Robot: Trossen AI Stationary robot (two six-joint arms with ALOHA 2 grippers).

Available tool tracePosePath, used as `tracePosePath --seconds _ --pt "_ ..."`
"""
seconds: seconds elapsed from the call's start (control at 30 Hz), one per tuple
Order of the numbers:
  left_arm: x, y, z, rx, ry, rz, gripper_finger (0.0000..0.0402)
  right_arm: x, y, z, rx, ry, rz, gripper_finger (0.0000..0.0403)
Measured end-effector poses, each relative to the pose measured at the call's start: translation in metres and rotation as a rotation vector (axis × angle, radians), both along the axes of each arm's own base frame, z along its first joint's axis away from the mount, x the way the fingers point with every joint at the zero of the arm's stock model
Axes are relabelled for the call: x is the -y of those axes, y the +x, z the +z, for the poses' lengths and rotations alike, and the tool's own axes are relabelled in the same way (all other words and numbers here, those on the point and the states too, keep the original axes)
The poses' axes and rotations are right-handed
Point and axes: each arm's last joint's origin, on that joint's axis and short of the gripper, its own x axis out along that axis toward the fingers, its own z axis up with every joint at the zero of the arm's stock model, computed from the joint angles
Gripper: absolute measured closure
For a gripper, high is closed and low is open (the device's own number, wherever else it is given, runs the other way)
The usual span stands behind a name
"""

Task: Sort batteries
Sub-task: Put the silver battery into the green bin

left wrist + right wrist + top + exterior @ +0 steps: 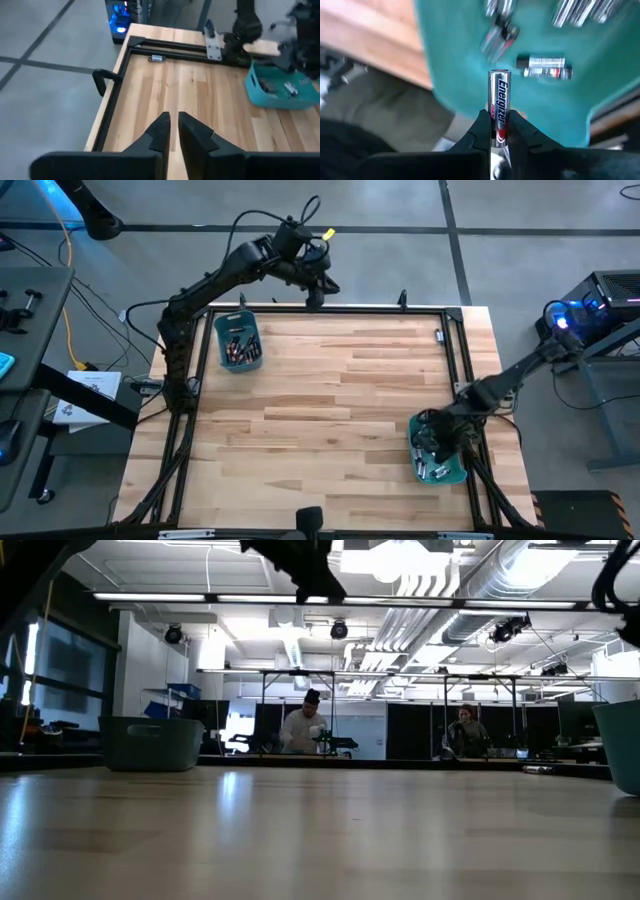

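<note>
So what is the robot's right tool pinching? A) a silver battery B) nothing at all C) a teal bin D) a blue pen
A: in the right wrist view the right tool is shut on a silver battery, held upright above the teal bin with other batteries lying inside.

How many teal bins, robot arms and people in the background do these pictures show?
Teal bins: 2 (left bin, right bin)
Robot arms: 2 (left arm, right arm)
People: 2 (person in white, person farther right)
Total: 6
</note>
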Motion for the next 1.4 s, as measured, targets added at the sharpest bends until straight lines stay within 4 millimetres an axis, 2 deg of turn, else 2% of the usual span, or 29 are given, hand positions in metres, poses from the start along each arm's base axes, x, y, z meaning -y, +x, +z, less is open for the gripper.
tracePosePath --seconds 0.1,0.2,0.47,0.67,0.8,0.9,1.0,1.17,1.27,1.4 --pt "-0.003 0.003 -0.017 0.030 -0.038 0.029 0.0393 -0.001 -0.002 -0.015 -0.029 -0.023 -0.067 0.0384" --pt "0.000 0.002 -0.027 0.087 -0.045 0.048 0.0399 -0.002 -0.002 -0.028 -0.039 -0.046 -0.094 0.0381" --pt "0.016 -0.016 -0.017 0.318 -0.064 0.099 0.0401 -0.006 0.004 -0.053 -0.075 -0.120 -0.088 0.0375" --pt "0.022 -0.025 -0.018 0.318 -0.082 0.107 0.0401 -0.007 0.006 -0.061 -0.114 -0.140 -0.072 0.0337" --pt "0.022 -0.026 -0.023 0.292 -0.235 0.183 0.0401 -0.008 0.005 -0.058 -0.131 -0.114 -0.047 0.0312" --pt "0.022 -0.026 -0.025 0.272 -0.262 0.196 0.0401 -0.010 0.007 -0.044 -0.131 -0.101 -0.048 0.0302" --pt "0.027 -0.027 -0.022 0.271 -0.221 0.169 0.0401 -0.011 0.010 -0.021 -0.116 -0.089 -0.051 0.0299" --pt "0.045 -0.033 0.002 0.359 -0.060 0.083 0.0401 -0.004 0.011 0.038 -0.081 -0.128 -0.113 0.0298" --pt "0.050 -0.035 0.011 0.391 0.026 0.082 0.0401 0.012 0.013 0.075 0.027 -0.277 -0.214 0.0297" --pt "0.050 -0.036 0.011 0.384 0.052 0.111 0.0401 0.044 0.023 0.116 0.308 -0.638 -0.382 0.0297"
